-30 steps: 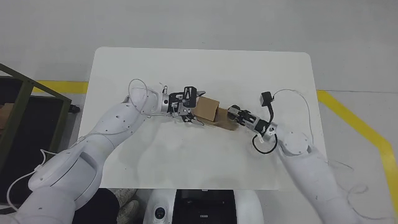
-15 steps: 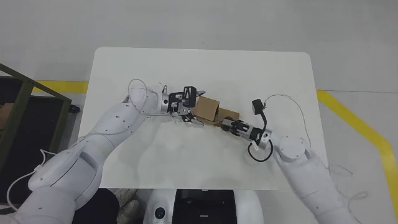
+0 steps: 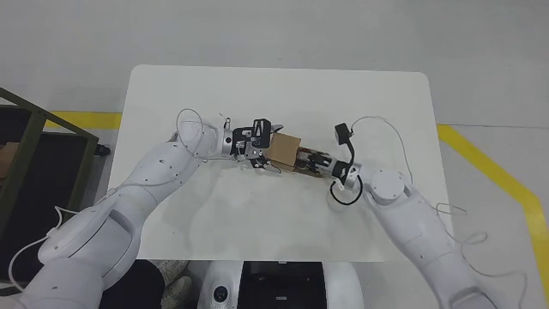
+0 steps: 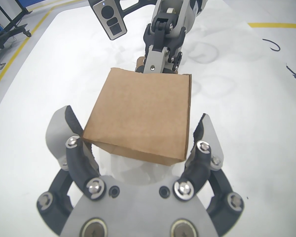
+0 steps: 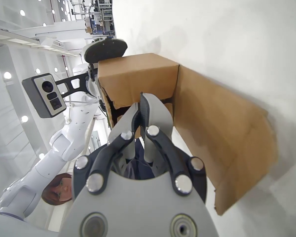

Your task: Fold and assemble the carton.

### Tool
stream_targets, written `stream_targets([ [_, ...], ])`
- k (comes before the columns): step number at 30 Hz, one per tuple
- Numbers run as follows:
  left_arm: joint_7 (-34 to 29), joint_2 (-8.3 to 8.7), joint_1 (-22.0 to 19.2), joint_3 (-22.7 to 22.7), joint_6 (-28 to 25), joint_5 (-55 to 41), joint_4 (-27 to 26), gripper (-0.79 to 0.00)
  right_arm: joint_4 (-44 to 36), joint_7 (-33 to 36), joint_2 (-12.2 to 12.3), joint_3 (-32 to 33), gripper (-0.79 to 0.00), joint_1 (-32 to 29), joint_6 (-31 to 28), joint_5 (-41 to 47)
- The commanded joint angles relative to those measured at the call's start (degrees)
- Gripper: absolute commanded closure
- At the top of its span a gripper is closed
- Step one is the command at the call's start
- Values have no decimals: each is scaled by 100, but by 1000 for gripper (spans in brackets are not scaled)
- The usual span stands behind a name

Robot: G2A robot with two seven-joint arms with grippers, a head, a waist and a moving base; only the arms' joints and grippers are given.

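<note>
I have the carton (image 3: pixel 285 149) lying mid-table (image 3: pixel 214 94), with 1 end between the spread fingers of the left gripper (image 4: pixel 135 114). I judge they brace it against sliding: 1 pad touches a corner, the other stands just clear. The right gripper (image 5: pixel 140 101), pads pressed together, noses into the opposite open end beside the long flap (image 5: pixel 224 136), probably to tuck an inner flap. I can't tell whether any cardboard is pinched, and the inside is hidden.

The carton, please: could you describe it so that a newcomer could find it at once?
On the white table, look near the middle, where the left gripper and the right gripper meet. The carton lies between them: a brown cardboard box with one end flap open, the only brown thing on the white top.
</note>
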Motion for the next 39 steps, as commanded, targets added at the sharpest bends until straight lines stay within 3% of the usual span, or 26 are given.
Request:
stream_targets([
  [1, -4, 1, 2, -2, -2, -1, 0, -785, 96, 19, -30, -53, 0, 74, -71, 18],
  [22, -41, -1, 7, -13, -10, -21, -13, -785, 855, 248, -324, -457, 0, 540, -473, 356],
  [39, -3, 2, 8, -16, 17, 0, -1, -785, 1003, 319, -387, -430, 0, 591, -597, 344],
])
